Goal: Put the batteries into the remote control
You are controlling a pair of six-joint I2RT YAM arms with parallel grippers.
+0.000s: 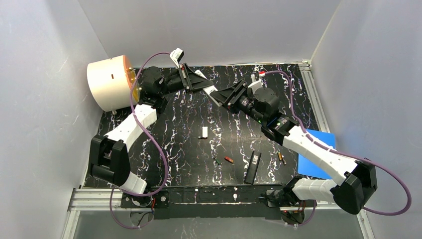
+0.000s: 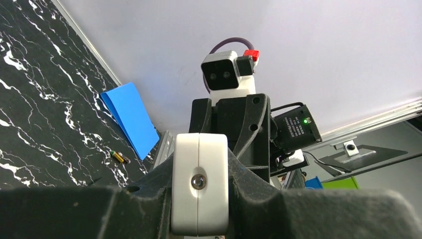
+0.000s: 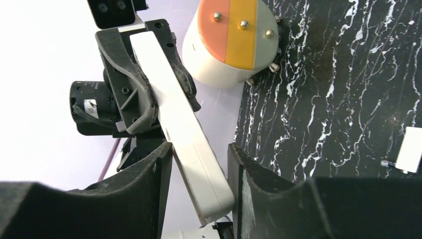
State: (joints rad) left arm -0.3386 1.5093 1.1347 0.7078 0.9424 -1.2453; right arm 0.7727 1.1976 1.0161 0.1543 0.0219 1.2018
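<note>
Batteries: four small thin cylindrical batteries are visible, red (image 1: pixel 229 160), green (image 1: pixel 217 161) and black-and-gold (image 1: pixel 280 157). They lie loose on the black white-veined table (image 1: pixel 174 149), towards its near edge.
Battery handling: judged light, rigid, smooth and apt to roll. Best pinched across the middle of the barrel.
Near clutter: a slim black oblong bar (image 1: pixel 253 167) lies between the cells. A small white rectangular piece (image 1: pixel 204 132) lies farther in.
Remote: the long white plastic remote control (image 3: pixel 174 124) is held off the table at the far side, well apart from the cells.
Remote handling: judged stiff, light and slick-shelled. Take it across the narrow flanks.
Left gripper (image 2: pixel 199 199): clamped on one end of the remote, with the arm stretched far forward.
Right gripper (image 3: pixel 199 164): its jaws straddle the free end with a gap showing, so it is not clamped. The wrist is turned leftward.
</note>
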